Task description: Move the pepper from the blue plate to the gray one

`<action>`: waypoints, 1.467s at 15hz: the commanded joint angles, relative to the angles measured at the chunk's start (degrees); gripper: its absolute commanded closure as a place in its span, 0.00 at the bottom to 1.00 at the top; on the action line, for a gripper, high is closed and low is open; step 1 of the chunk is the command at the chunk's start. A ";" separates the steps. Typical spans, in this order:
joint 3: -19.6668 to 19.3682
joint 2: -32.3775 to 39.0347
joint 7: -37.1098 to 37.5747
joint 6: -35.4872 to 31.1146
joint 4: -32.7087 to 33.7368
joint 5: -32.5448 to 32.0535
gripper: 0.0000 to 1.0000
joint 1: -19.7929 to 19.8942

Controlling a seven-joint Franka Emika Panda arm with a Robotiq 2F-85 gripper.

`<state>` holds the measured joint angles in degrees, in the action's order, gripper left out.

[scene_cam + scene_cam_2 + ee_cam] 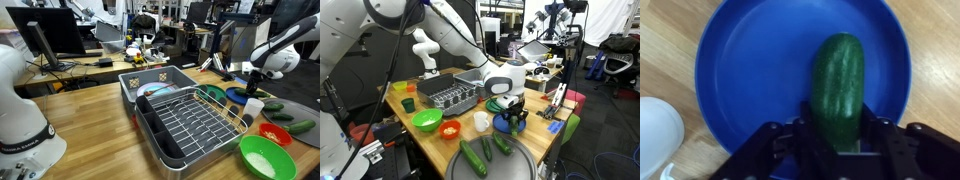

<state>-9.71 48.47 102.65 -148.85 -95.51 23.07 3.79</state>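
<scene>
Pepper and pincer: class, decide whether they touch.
They touch. In the wrist view the pincer straddles the near end of the pepper over the blue plate, closed against its sides.

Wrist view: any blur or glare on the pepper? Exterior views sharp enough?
Wrist view: soft focus throughout, only a mild sheen on the pepper, blue plate evenly lit, no hard glare. Both exterior views: bright, even room light, but coarse; that pepper is hard to make out there.

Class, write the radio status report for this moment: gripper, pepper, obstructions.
Gripper straddles pepper, jaws closed on it. Pepper lies on blue plate. Gray plate holds other green vegetables.
</scene>
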 commanded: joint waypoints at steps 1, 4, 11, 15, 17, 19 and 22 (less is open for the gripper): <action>2.56 -1.48 -2.06 0.58 -0.22 0.31 0.65 2.26; 2.94 -2.67 -2.85 0.49 -0.60 0.45 0.71 2.65; 0.99 -9.40 -1.62 -0.03 -6.23 0.48 0.77 3.20; 2.01 -13.54 -1.85 -2.24 -11.95 4.46 0.74 5.93; 2.42 -15.06 -2.08 -3.50 -14.94 8.13 0.78 7.87; 2.96 -16.69 -3.02 -5.89 -18.53 12.84 0.78 10.55; 3.03 -18.10 -6.23 -10.42 -22.51 21.07 0.78 13.44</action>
<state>-9.04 33.41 99.50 -154.62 -113.50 37.38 14.02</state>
